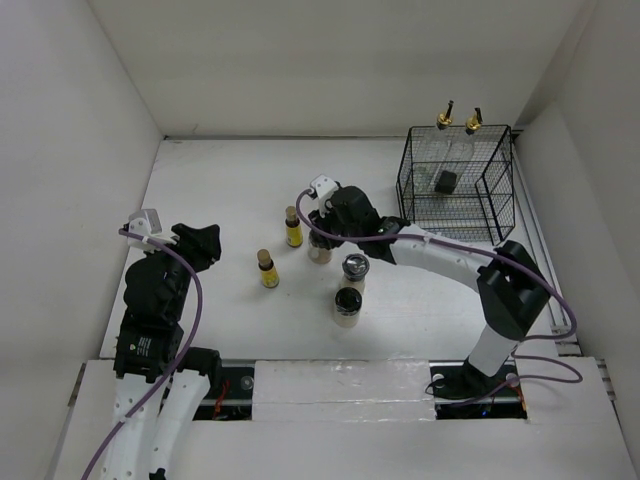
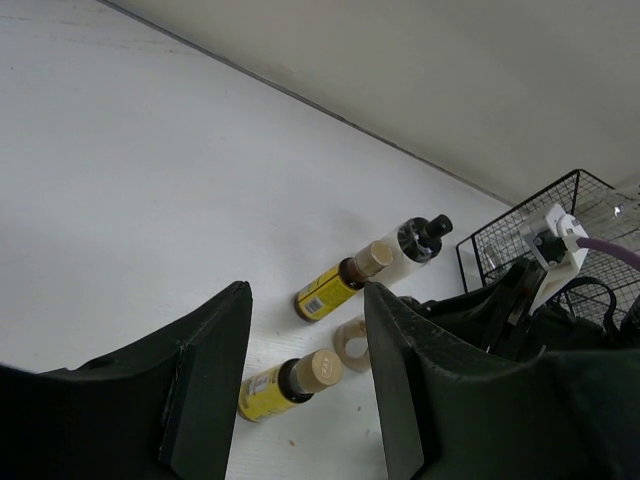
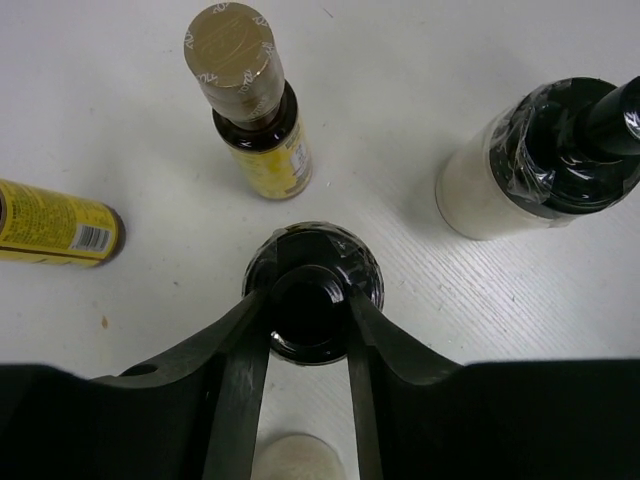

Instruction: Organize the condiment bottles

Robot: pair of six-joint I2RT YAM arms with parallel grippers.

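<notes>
Black-lidded jar gripped from above by right arm's fingers.

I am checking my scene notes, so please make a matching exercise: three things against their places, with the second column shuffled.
1. clear glass cruets with gold spouts
2. cream-filled jar with black cap
3. yellow bottles with tan caps

A. between the jaws of the right gripper
B. on the white table, left of that gripper
C. inside the black wire basket

Pairs: 1-C, 2-A, 3-B.
</notes>
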